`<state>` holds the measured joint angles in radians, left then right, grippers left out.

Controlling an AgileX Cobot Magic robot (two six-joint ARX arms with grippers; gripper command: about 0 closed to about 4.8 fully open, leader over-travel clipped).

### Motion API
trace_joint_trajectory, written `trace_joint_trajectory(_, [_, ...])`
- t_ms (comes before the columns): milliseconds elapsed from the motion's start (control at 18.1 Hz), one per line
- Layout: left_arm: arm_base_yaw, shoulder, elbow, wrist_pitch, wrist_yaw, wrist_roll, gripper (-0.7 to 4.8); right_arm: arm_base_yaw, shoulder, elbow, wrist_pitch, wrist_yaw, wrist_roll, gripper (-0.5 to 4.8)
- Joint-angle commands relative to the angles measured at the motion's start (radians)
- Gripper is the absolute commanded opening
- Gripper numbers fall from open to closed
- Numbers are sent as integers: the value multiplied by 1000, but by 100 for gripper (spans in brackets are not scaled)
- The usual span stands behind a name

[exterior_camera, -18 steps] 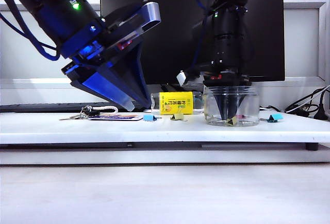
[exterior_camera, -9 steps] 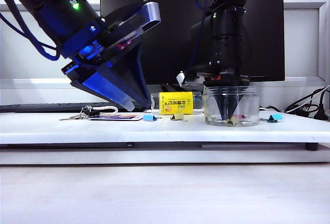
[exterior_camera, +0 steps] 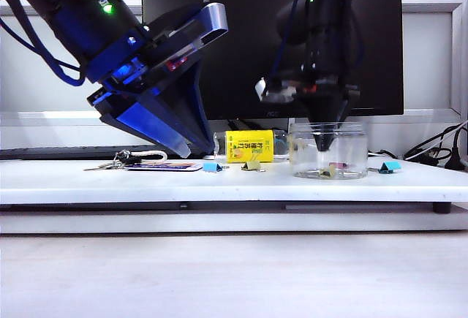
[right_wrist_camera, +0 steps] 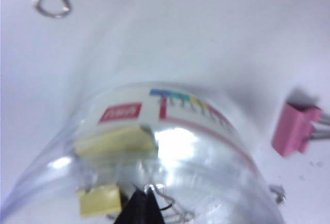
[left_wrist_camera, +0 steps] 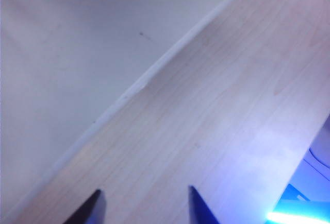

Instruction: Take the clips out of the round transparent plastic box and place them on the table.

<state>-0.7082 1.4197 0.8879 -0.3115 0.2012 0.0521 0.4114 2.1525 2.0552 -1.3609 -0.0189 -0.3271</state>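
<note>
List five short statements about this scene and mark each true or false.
1. The right gripper has its fingers shut, with the tips inside the round transparent plastic box. True.
2. That box is empty. False: pale-yellow binder clips lie in it.
3. The left gripper is shut on a clip. False: its fingers are open and hold nothing.
4. One pale-yellow binder clip lies on the long white table, in front of the clear bottle with the yellow printed label. True.
5. The teal binder clip is inside the transparent box. False: it lies on the table, right of the box in the exterior view.
</note>
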Motion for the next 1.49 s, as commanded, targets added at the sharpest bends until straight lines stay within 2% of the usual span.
trace_joint_trajectory(55, [0, -3, 1, 3, 5, 3, 214, 0, -30, 2, -19, 7, 14, -4])
trace_joint_trajectory(441, [0, -3, 1, 4, 5, 0, 214, 2, -126, 2, -18, 4, 18, -4])
trace_joint_trajectory(606, [0, -3, 1, 15, 5, -4, 214, 3, -163, 3, 22, -122, 20, -4])
trace_joint_trajectory(662, [0, -3, 1, 22, 5, -8, 214, 6, -177, 3, 71, -224, 37, -4])
trace_joint_trajectory(717, [0, -3, 1, 22, 5, -8, 214, 11, -180, 4, 101, -272, 52, -4])
trace_joint_trajectory(827, [0, -3, 1, 21, 5, -8, 214, 21, -180, 5, 153, -302, 66, -4])
trace_joint_trajectory(1103, [0, -3, 1, 21, 2, -8, 214, 38, -138, 4, 268, -290, 66, -4])
trace_joint_trajectory(1213, [1, -3, 1, 22, 1, -8, 214, 37, -83, 4, 299, -246, 66, -4])
trace_joint_trajectory(1433, [1, -3, 1, 21, -8, -7, 214, 36, -16, 5, 369, -233, 66, -4])
trace_joint_trajectory(1488, [1, -3, 1, 21, -24, -7, 214, 34, 2, 5, 381, -196, 66, -4])
